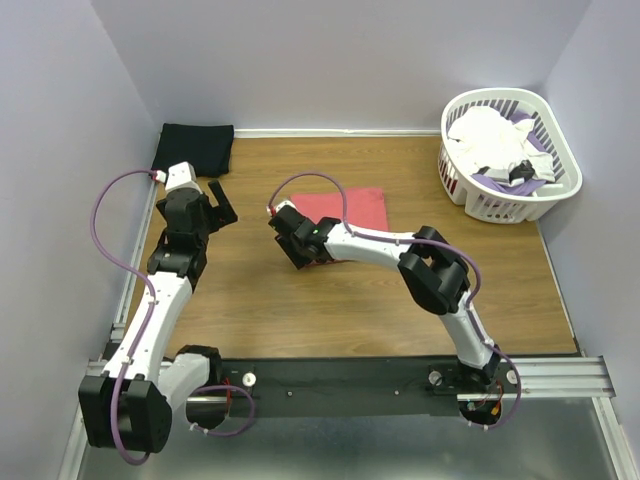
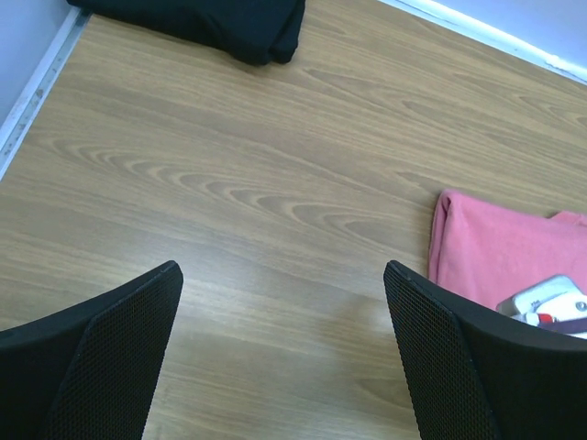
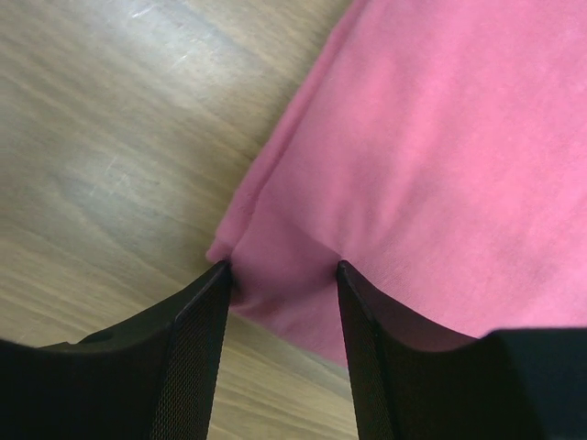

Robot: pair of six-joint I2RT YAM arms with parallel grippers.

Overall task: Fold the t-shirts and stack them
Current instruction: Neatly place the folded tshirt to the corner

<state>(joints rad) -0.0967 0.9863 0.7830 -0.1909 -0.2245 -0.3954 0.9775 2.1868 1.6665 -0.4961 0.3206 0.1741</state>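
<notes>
Wood-grain tabletop (image 1: 300, 310): folded coral-red cloth t-shirt (image 1: 355, 208) lies centre, its near-left corner between the part-closed jaws of the right gripper (image 3: 282, 270); whether they pinch it is unclear. Folded black cloth t-shirt (image 1: 195, 147) sits far-left, nearer the left gripper (image 2: 280, 275), which is spread wide.

No legible text, labels or numbers

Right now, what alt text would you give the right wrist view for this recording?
The right gripper has a corner of the coral-red t-shirt between its two part-open black fingers. The shirt fills the right of the view; bare wooden table shows on the left.
</notes>
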